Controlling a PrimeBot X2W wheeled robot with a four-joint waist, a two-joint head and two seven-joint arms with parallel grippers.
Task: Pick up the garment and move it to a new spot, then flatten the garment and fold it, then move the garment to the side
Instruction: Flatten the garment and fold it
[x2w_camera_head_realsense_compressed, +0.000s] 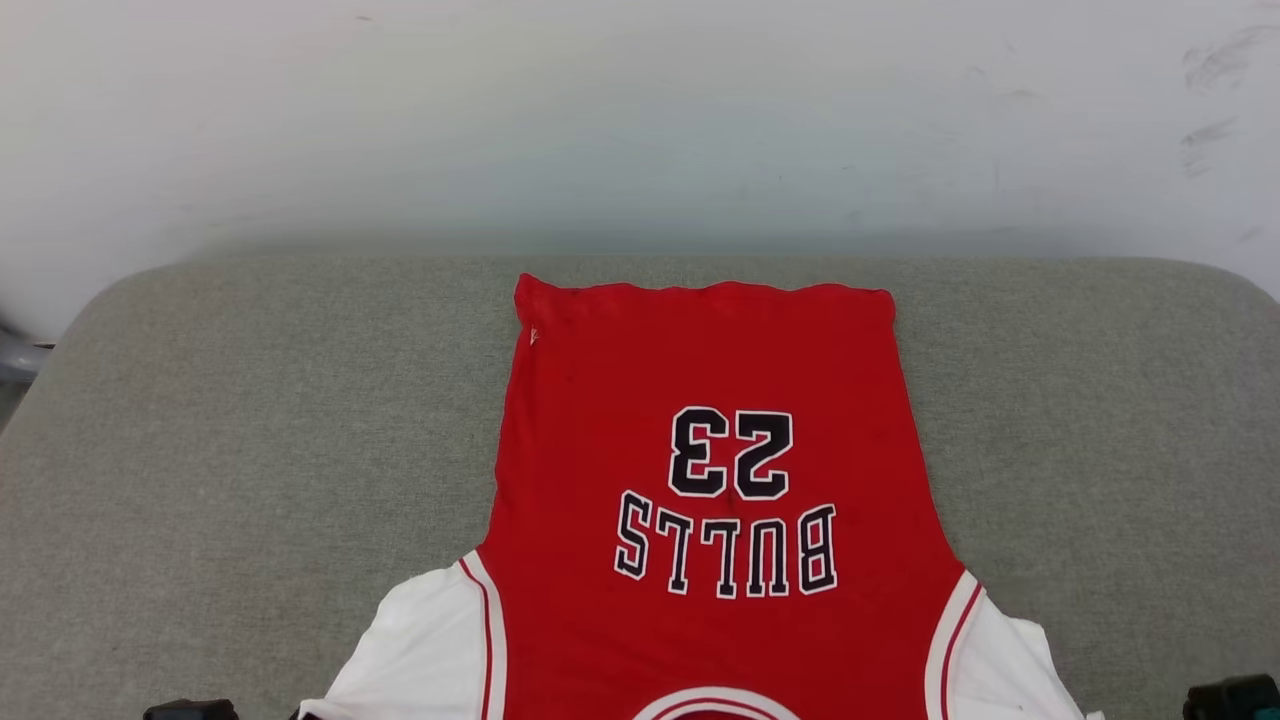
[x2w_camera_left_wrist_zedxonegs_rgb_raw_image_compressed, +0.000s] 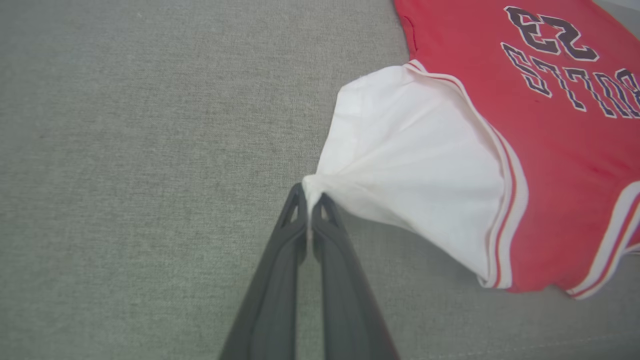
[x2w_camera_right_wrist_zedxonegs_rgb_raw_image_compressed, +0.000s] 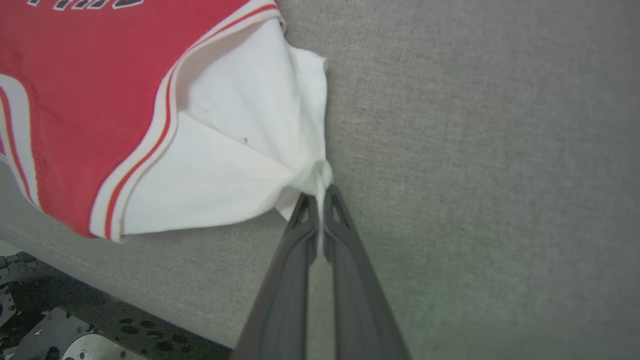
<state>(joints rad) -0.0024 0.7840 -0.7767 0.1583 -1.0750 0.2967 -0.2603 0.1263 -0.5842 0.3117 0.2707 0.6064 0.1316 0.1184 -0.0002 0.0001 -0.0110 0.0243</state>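
Two pairs of long dark fingers (x2w_camera_left_wrist_zedxonegs_rgb_raw_image_compressed: 280, 280) are pressed together, each pinching a gathered tuft of white sleeve cloth. The left gripper (x2w_camera_left_wrist_zedxonegs_rgb_raw_image_compressed: 310, 194) nips the outer edge of the left sleeve (x2w_camera_left_wrist_zedxonegs_rgb_raw_image_compressed: 400, 165), and the soft knit fans out from the tips in tight radiating creases. The right gripper (x2w_camera_right_wrist_zedxonegs_rgb_raw_image_compressed: 318, 192) does the same to the right sleeve (x2w_camera_right_wrist_zedxonegs_rgb_raw_image_compressed: 240, 150). Both sleeves are drawn outward and seem slightly raised off the surface, though the wrist views leave that unsure. Ribbed red-and-white striped trim (x2w_camera_left_wrist_zedxonegs_rgb_raw_image_compressed: 505, 165) runs along each armhole seam.

The garment (x2w_camera_head_realsense_compressed: 700, 640) lies spread on the padded surface (x2w_camera_head_realsense_compressed: 250, 430), a grey, coarsely woven cloth with rounded corners. Its curved neckline (x2w_camera_head_realsense_compressed: 715, 700) is nearest the robot and its hem (x2w_camera_head_realsense_compressed: 700, 290) farthest. The smooth red body lies flat, narrowing toward the faintly wavy hem. It bears dark, white-outlined block letters "BULLS" and the numerals (x2w_camera_head_realsense_compressed: 730, 452) "23", upside down in the head view. Beyond stands a pale, scuffed wall (x2w_camera_head_realsense_compressed: 640, 120).
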